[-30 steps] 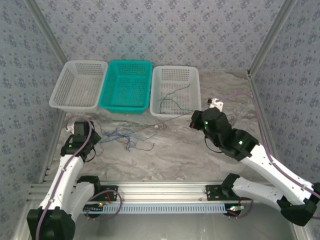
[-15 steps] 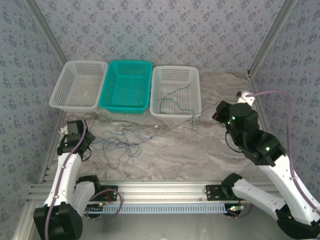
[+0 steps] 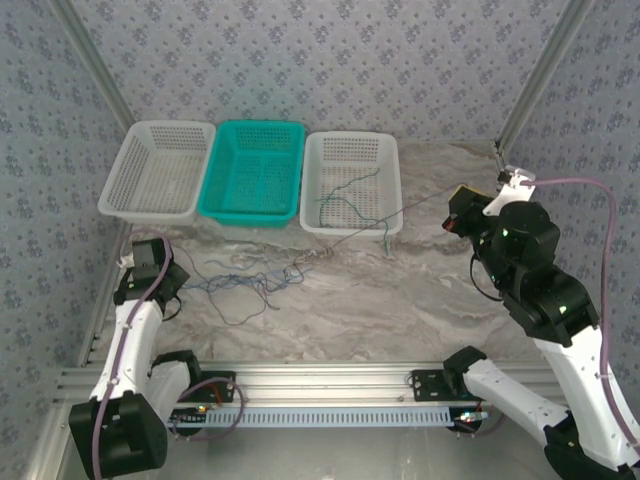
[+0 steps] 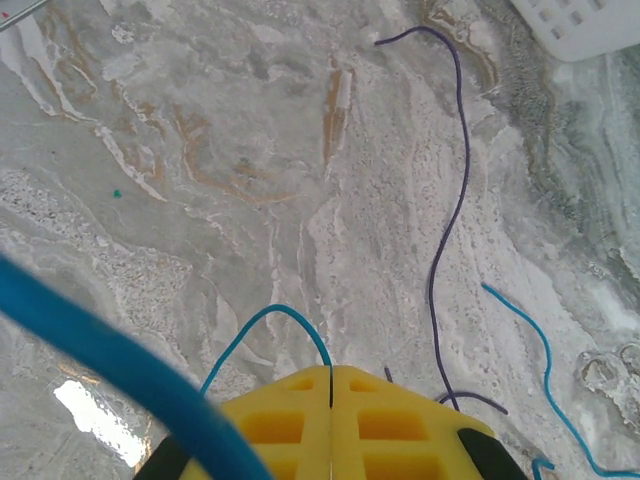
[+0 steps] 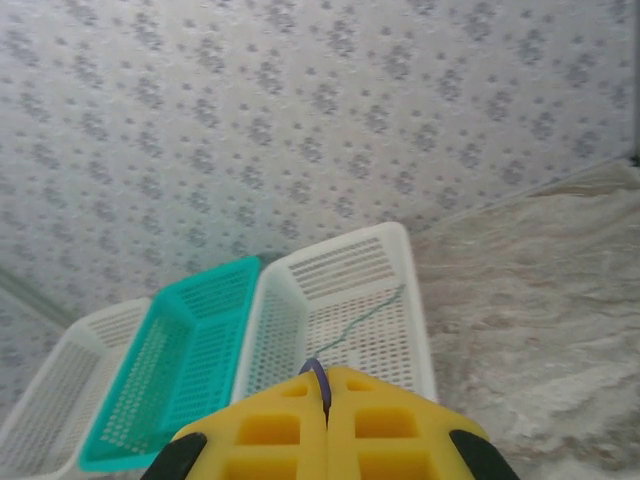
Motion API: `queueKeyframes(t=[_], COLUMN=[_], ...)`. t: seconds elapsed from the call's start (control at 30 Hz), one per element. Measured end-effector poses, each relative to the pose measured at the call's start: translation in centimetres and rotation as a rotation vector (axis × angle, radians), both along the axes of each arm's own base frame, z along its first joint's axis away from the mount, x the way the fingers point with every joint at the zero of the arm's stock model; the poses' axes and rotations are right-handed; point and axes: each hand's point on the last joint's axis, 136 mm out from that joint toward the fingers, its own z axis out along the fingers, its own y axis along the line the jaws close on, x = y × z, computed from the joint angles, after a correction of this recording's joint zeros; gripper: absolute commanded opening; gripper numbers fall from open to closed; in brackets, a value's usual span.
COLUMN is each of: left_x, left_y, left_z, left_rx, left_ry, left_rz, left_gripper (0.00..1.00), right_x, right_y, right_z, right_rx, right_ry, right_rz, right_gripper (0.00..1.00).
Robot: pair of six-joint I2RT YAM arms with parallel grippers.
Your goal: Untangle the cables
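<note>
Left, my left end effector [image 4: 330, 378] sits low over the marbled counter [image 3: 420, 300], its yellow fingers [image 4: 400, 420] pressed flat together and clenched on a blue cable [image 4: 280, 310] that loops up out of the seam between them (a thick blue blur crossing the left wrist view looks like more cable, close to the lens). Right, my right end effector [image 5: 325, 385] hangs high at the counter's far side, likewise clenched, with a dark purple cable [image 5: 317, 372] nipped at its tips. From above, that purple line runs nearly straight from there, across the front corner of the right white basket [image 3: 350, 145], to the knot of cables [image 3: 245, 285] lying on the counter in front of the teal basket [image 3: 255, 140], near my left arm. A green cable [image 3: 350, 192] lies inside the right white basket, and a teal cable [image 3: 385, 238] hangs over its front rim. A third basket [image 3: 165, 140], white, stands just left of the teal one.
</note>
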Motion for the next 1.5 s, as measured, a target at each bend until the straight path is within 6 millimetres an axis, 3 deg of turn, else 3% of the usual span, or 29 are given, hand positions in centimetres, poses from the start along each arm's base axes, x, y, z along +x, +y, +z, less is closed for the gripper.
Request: queueKeyframes(t=[0.1, 0.2, 0.27, 0.4, 0.5, 0.6, 0.73, 0.83, 0.93, 1.07, 1.33, 1.5], left_x=[1.0, 1.9, 2.1, 2.4, 2.7, 2.1, -0.2, -2.1, -2.5, -1.5, -0.3, -0.1], left_y=[-1.5, -3.2, -3.9, -5.5, -9.2, -14.5, -21.7, -25.2, -26.6, -26.4, -27.1, -27.0], left_z=[0.1, 1.1, 2.7, 7.1, 8.9, 7.8, 5.3, 3.1, 0.8, -1.9, -3.9, -4.3], left_rx=[-0.071, -0.142, -0.154, -0.155, -0.180, -0.203, -0.151, -0.067, 0.028, 0.125, 0.175, 0.182], left_ry=[-0.047, -0.126, -0.204, -0.391, -0.463, -0.402, -0.281, -0.210, -0.145, -0.068, -0.006, 0.002], left_rz=[-0.056, -0.125, -0.156, -0.242, -0.406, -0.632, -0.992, -1.195, -1.292, -1.303, -1.335, -1.320], left_gripper=[0.44, 0.77, 0.81, 0.76, 0.74, 0.73, 0.73, 0.73, 0.73, 0.68, 0.34, 0.05], right_x=[0.2, 1.0, 1.5, 2.3, 2.3, 2.2, 2.3, 2.4, 2.5, 2.5, 2.3, 2.6], right_y=[2.8, 6.0, 8.2, 12.2, 13.8, 14.1, 14.2, 14.3, 14.3, 14.2, 13.4, 12.3], right_z=[1.1, 1.0, 0.2, -2.1, -3.0, -2.8, -2.7, -2.9, -3.1, -3.2, -3.5, -3.4], right_rx=[0.047, 0.072, 0.077, 0.072, 0.061, 0.060, 0.047, 0.037, 0.027, 0.017, 0.010, 0.007], right_ry=[-0.041, -0.036, -0.010, 0.063, 0.090, 0.080, 0.069, 0.070, 0.072, 0.072, 0.073, 0.072], right_rz=[0.138, 0.282, 0.368, 0.514, 0.570, 0.583, 0.587, 0.589, 0.591, 0.589, 0.560, 0.510], right_gripper=[0.00, 0.00, 0.00, 0.00, 0.00, 0.00, 0.00, 0.00, 0.00, 0.00, 0.00, 0.00])
